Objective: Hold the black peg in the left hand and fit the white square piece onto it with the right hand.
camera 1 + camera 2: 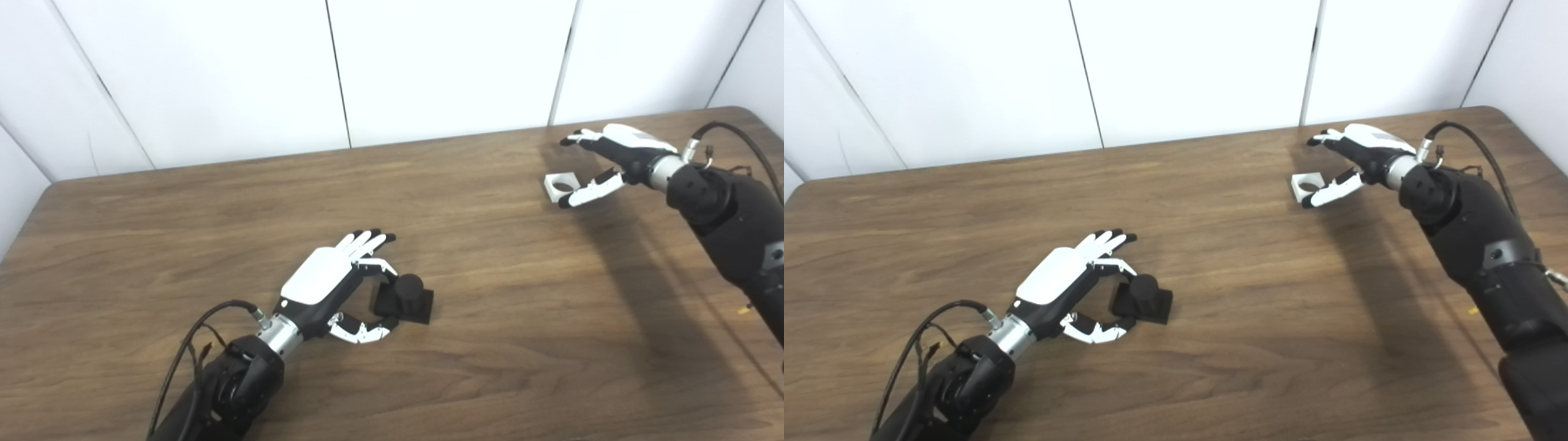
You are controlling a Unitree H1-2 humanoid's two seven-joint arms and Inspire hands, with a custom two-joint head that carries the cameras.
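Observation:
The black peg (406, 297), a short cylinder on a square black base, stands on the wooden table (465, 257) near the middle. My left hand (334, 283) is partly closed just left of it, with fingers above the peg and thumb curled near its base, finger and thumb closed on it. The white square piece (561, 185), with a round hole, lies flat at the far right. My right hand (603, 160) is open around it, with fingers arched over the far side and thumb (587, 192) touching its near right edge.
White wall panels (343, 67) stand behind the table's far edge. The table's right corner (744, 113) lies just behind my right arm. A dark shadow of the right arm falls across the wood.

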